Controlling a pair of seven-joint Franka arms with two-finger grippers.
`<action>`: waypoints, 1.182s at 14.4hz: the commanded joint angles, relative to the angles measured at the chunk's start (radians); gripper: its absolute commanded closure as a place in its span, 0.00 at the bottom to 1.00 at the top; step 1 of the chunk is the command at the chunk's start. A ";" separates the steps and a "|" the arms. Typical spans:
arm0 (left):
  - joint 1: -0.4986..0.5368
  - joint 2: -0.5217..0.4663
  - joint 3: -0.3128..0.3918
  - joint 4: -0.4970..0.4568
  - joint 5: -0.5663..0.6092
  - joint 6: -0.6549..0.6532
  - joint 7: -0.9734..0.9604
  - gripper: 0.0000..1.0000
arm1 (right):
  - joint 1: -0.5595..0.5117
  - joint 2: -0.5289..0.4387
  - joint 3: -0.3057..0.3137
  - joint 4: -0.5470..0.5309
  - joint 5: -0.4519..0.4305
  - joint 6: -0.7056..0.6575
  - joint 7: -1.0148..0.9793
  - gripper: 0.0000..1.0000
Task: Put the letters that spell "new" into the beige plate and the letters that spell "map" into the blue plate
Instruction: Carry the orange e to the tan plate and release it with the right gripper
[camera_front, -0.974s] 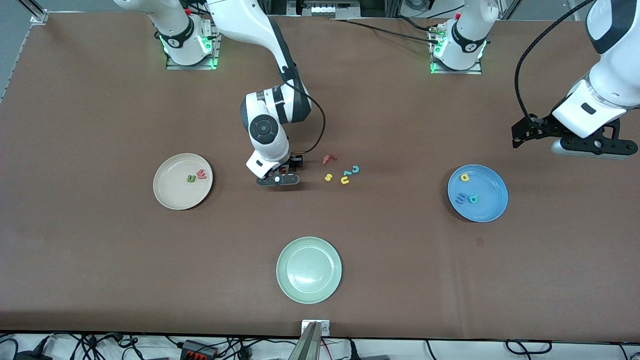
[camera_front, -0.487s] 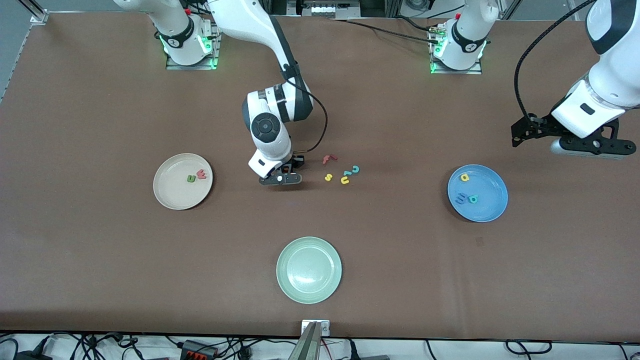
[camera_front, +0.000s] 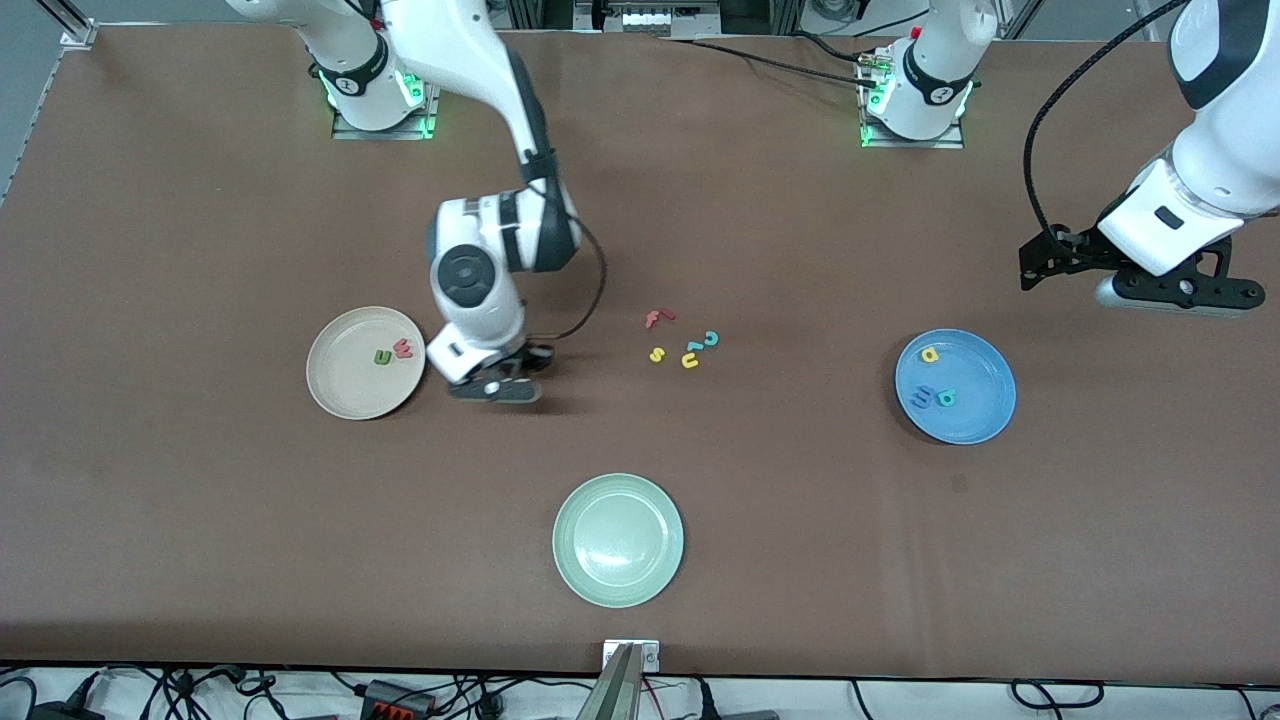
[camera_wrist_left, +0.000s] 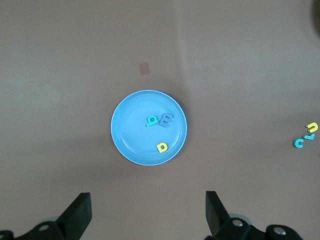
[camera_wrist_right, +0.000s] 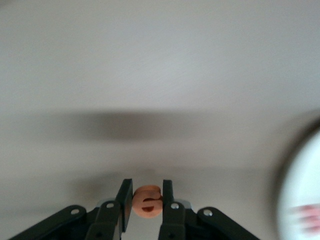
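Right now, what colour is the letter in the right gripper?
Orange: the letter e, pinched in the right gripper, seen best in the right wrist view.

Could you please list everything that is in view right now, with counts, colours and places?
beige plate: one, toward the right arm's end; holds a green n and a pinkish-red w.
blue plate: one, toward the left arm's end; holds a yellow a, blue m, teal p.
pale green plate: one, nearest the front camera.
loose letters: red f, yellow s, yellow u, teal c and another teal piece, mid-table.
orange e: one, held.
right gripper: shut on the e, beside the beige plate.
left gripper: open, waiting above the blue plate.
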 joint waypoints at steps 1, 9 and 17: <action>-0.009 -0.014 0.006 -0.002 -0.023 -0.015 0.001 0.00 | -0.117 -0.008 -0.010 0.002 -0.046 -0.076 -0.167 0.86; -0.009 -0.014 0.006 -0.003 -0.023 -0.016 0.001 0.00 | -0.270 -0.002 -0.034 -0.033 -0.050 -0.231 -0.421 0.84; -0.009 -0.014 0.006 -0.003 -0.023 -0.018 0.003 0.00 | -0.304 0.006 -0.031 -0.077 -0.048 -0.205 -0.483 0.56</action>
